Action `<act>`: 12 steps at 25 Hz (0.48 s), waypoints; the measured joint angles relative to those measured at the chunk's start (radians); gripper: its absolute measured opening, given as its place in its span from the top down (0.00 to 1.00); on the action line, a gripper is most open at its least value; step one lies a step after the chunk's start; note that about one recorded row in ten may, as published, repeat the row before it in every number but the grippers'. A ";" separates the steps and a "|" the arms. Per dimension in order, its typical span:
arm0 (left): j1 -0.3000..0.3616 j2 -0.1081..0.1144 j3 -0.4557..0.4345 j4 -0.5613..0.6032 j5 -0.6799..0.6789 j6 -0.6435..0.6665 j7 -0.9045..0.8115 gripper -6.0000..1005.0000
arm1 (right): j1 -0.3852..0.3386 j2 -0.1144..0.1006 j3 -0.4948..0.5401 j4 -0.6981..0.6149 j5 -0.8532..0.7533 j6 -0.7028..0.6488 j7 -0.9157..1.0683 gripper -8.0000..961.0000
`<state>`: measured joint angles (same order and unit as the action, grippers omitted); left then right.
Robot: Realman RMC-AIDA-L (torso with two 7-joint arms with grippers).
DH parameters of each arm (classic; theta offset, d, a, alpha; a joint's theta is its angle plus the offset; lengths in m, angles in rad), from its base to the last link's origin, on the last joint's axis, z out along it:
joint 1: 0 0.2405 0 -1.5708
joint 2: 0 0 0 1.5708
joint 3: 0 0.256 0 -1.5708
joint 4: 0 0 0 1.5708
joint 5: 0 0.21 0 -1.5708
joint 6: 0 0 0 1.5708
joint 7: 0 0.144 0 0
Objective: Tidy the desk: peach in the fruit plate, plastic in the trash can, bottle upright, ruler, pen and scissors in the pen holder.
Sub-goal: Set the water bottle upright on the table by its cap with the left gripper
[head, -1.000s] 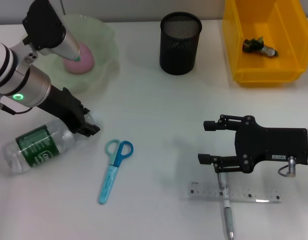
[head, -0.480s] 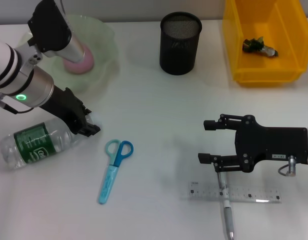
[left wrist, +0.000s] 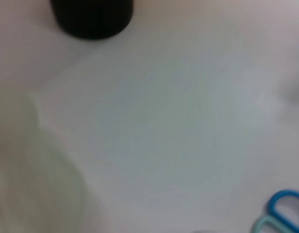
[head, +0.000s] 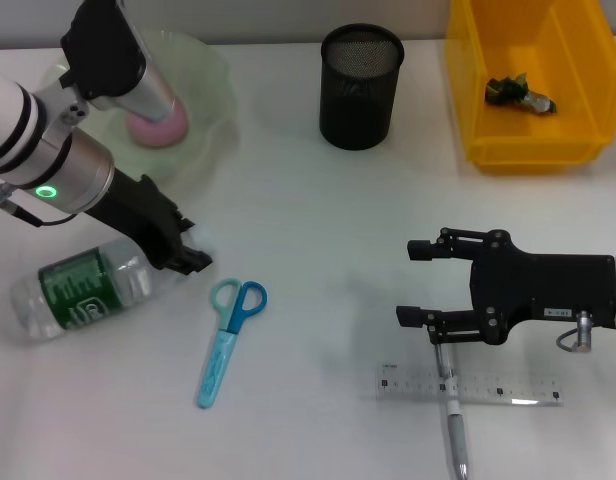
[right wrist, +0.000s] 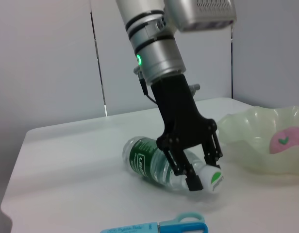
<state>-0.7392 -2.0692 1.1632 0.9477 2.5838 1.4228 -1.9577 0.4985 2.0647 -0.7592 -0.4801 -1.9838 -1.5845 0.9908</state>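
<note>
Left pincer clamped around neck of clear plastic bottle with green label, bottle lying on its side on white desk, beside blue scissors. Right pincer spread wide, hovering just above transparent ruler and silver pen. Risk: round neck twisting in grip during tilt-up, bottle slipping, rolling into scissors.
</note>
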 joint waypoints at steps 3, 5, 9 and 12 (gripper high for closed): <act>0.008 0.002 -0.005 0.032 -0.042 0.031 0.014 0.55 | 0.000 0.000 0.000 0.000 0.000 0.000 0.000 0.18; 0.016 0.003 -0.006 0.054 -0.069 0.048 0.022 0.55 | 0.000 0.000 0.000 0.000 0.000 0.000 0.000 0.18; 0.031 0.005 -0.028 0.100 -0.115 0.082 0.039 0.55 | -0.001 0.000 0.001 0.000 0.002 -0.003 0.000 0.18; 0.036 0.006 -0.053 0.111 -0.130 0.098 0.053 0.55 | -0.002 0.000 0.001 0.000 0.003 -0.004 0.000 0.18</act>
<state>-0.7031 -2.0636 1.1099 1.0590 2.4540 1.5207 -1.9050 0.4964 2.0647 -0.7578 -0.4800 -1.9810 -1.5881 0.9909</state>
